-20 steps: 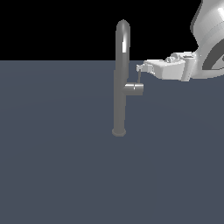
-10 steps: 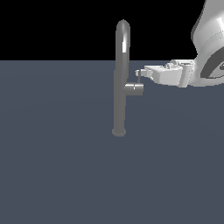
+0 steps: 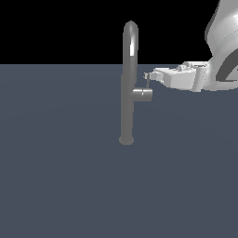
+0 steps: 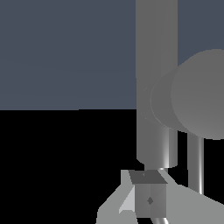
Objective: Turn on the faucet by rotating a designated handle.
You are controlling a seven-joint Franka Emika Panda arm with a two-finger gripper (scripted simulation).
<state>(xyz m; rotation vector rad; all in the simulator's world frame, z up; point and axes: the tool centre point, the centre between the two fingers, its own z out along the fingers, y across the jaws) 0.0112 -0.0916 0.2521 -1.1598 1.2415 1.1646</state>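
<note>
Faucet: the tall slim grey metallic faucet (image 3: 128, 83) with arched top is standing upright on the dark blue-grey floor (image 3: 60, 176), just right of centre in the exterior view.
Handle: the thin short grey lever rod handle (image 3: 148, 81) is rising from the end of the short cylindrical side stub (image 3: 142, 94), on the exterior view's right of the tube.
Change: the white arm gripper (image 3: 148, 76) has dipped and then risen slightly at the handle over the last second; its tip is now meeting the handle top.
Handle position: appearing unchanged, pointing upward.
Claw state: cannot tell how far open; the wrist view shows one finger (image 4: 146, 197) close to the rod, no confirmed hold.
Task meaning: approach is finishing; rotation is not yet starting.
</note>
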